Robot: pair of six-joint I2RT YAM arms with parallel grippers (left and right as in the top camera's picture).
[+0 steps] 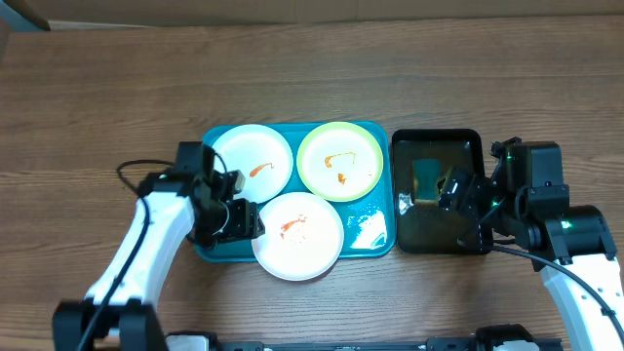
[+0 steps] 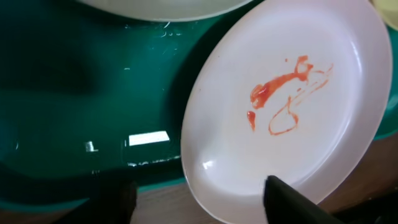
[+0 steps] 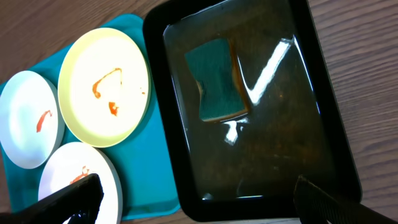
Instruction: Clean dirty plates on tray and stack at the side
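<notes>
Three dirty plates with red sauce smears sit on the teal tray [image 1: 216,255]: a white plate [image 1: 252,163] at the back left, a pale green plate [image 1: 339,161] at the back right, and a white plate [image 1: 297,234] at the front, overhanging the tray's front edge. My left gripper [image 1: 241,216] is open at the front plate's left rim. In the left wrist view its fingers [image 2: 202,205] straddle that plate's rim [image 2: 286,106]. My right gripper [image 1: 458,190] is open and empty above the black tub [image 1: 436,234], which holds a green sponge [image 3: 217,81].
The black tub [image 3: 160,93] stands right against the tray's right edge [image 3: 155,162] and holds dark water. Bare wooden table lies all round the tray and tub. The back white plate's edge shows at the top of the left wrist view [image 2: 161,9].
</notes>
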